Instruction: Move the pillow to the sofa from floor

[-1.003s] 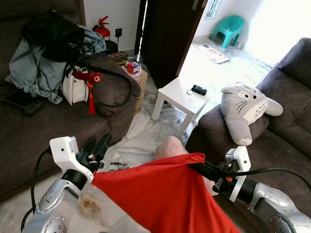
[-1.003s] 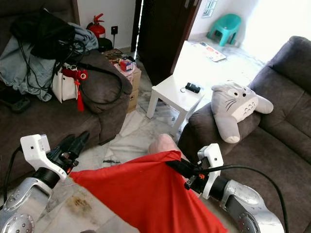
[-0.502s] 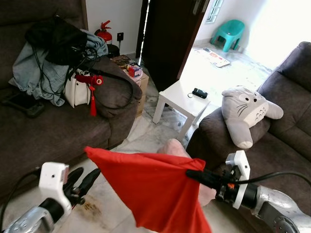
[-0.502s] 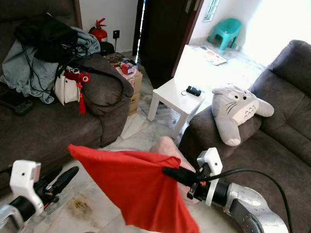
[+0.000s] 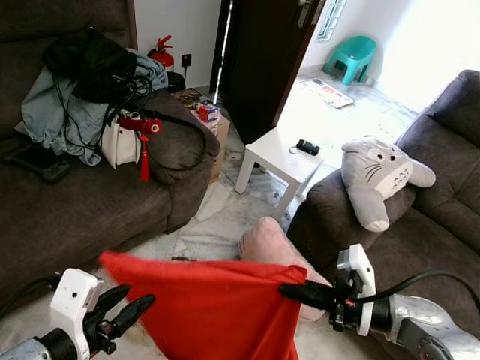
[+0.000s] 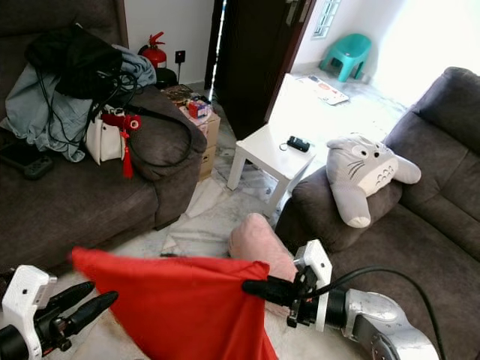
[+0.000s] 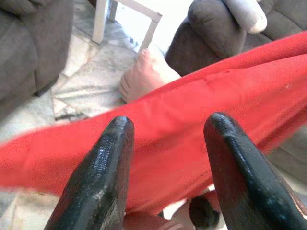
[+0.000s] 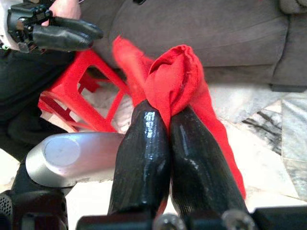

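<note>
While the pink pillow (image 5: 270, 247) lies untouched on the pale floor (image 5: 217, 217), just in front of the right-hand grey sofa (image 5: 442, 195) and touching its base, a red cloth (image 5: 217, 307) hangs in the air between the robot's two arms. One second ago only the right tool held the cloth. Now the left tool (image 5: 124, 313) is empty and has sunk a little, its two black fingers (image 7: 103, 177) spread apart with the cloth passing just beyond them, not between them. The right tool (image 5: 296, 292) is closed on a bunched corner of the cloth, so the fabric sags from that single grip and its free end trails toward the left arm. A grey plush toy (image 5: 379, 176) sits on the sofa arm above the pillow, and a small white counter (image 5: 281, 154) stands near, beside the dark door. The far sofa (image 5: 67, 202) on the left carries piled clothes and bags. Judged from this, the pillow has not yet been picked up; the cloth probably needs setting aside before either tool can reach it.
</note>
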Robot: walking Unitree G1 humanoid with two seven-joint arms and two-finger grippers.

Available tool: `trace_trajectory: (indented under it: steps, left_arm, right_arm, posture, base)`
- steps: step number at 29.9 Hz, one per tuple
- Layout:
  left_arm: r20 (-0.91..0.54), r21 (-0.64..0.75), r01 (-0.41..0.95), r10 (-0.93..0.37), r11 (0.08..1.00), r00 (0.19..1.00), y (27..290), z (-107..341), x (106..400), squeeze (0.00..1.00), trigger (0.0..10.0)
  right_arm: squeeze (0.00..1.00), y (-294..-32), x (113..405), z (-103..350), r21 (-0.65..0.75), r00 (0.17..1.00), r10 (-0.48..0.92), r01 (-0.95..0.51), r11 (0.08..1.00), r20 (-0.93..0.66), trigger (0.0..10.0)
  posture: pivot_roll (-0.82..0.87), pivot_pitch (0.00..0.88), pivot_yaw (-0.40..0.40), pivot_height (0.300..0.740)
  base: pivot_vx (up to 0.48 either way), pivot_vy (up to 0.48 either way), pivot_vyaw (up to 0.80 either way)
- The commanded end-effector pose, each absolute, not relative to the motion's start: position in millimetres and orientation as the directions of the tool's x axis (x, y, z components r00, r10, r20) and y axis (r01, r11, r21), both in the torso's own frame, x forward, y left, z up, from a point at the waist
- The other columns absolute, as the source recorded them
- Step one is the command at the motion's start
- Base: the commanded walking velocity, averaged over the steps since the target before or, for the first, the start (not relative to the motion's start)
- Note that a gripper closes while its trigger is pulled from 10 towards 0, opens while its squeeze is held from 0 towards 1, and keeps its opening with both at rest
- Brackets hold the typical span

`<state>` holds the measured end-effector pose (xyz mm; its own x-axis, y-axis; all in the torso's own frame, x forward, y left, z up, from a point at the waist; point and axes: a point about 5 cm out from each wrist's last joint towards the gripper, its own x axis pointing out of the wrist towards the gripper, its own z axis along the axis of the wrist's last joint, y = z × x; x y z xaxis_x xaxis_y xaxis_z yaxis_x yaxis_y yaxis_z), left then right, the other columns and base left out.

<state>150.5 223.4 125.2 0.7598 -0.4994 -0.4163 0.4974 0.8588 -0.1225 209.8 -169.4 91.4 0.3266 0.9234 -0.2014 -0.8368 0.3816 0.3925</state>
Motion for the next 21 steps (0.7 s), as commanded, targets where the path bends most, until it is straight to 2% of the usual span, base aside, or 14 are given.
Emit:
trace_trajectory:
  steps: [1, 5, 7, 16, 17, 18, 21]
  left_arm:
    - [-0.41, -0.128, 0.536, -0.536, 0.835, 0.738, 218.7, 131.0, 147.4, 0.0, 10.0]
    - [-0.459, -0.158, 0.573, -0.574, 0.804, 0.678, 218.5, 127.9, 135.6, 0.0, 10.0]
    - [-0.55, -0.173, 0.6, -0.582, 0.781, 0.599, 221.0, 117.6, 119.1, 0.0, 10.0]
    - [-0.584, -0.192, 0.618, -0.594, 0.763, 0.552, 220.5, 114.1, 113.4, 0.0, 10.0]
    - [-0.589, -0.19, 0.621, -0.594, 0.76, 0.548, 221.1, 113.9, 112.7, 0.0, 10.0]
    - [-0.594, -0.185, 0.619, -0.589, 0.763, 0.548, 223.2, 113.8, 112.2, 0.0, 10.0]
    - [-0.612, -0.178, 0.615, -0.576, 0.768, 0.542, 227.4, 113.4, 111.0, 0.0, 10.0]
  right_arm:
    - [0.0, -173.4, 217.9, 108.9, 0.315, 0.333, 0.931, -0.876, 0.365, -0.151, 10.0]
    - [0.0, -173.3, 217.8, 107.5, 0.316, 0.32, 0.935, -0.88, 0.353, -0.154, 10.0]
    - [0.0, -175.2, 219.2, 106.3, 0.314, 0.324, 0.933, -0.879, 0.359, -0.159, 10.0]
    - [0.0, -174.3, 222.7, 106.8, 0.318, 0.322, 0.936, -0.88, 0.352, -0.144, 10.0]
    - [0.0, -174.1, 223.1, 107.2, 0.32, 0.321, 0.936, -0.881, 0.35, -0.141, 6.4]
    - [0.0, -174.0, 223.4, 108.1, 0.337, 0.316, 0.94, -0.877, 0.342, -0.129, 0.0]
    - [0.0, -174.4, 224.0, 110.6, 0.34, 0.314, 0.944, -0.88, 0.331, -0.106, 0.0]
  posture:
    - [0.32, 0.041, -0.236, 0.74]
    - [0.32, 0.042, -0.234, 0.74]
    - [0.32, 0.045, -0.231, 0.74]
    - [0.32, 0.049, -0.233, 0.74]
    - [0.32, 0.049, -0.233, 0.74]
    - [0.32, 0.048, -0.232, 0.74]
    - [0.32, 0.049, -0.235, 0.74]
  base:
    - [0.0, 0.0, 0.0]
    - [0.0, 0.0, 0.0]
    - [0.0, 0.0, 0.0]
    - [0.0, 0.0, 0.0]
    - [0.0, 0.0, 0.0]
    - [0.0, 0.0, 0.0]
    - [0.0, 0.0, 0.0]
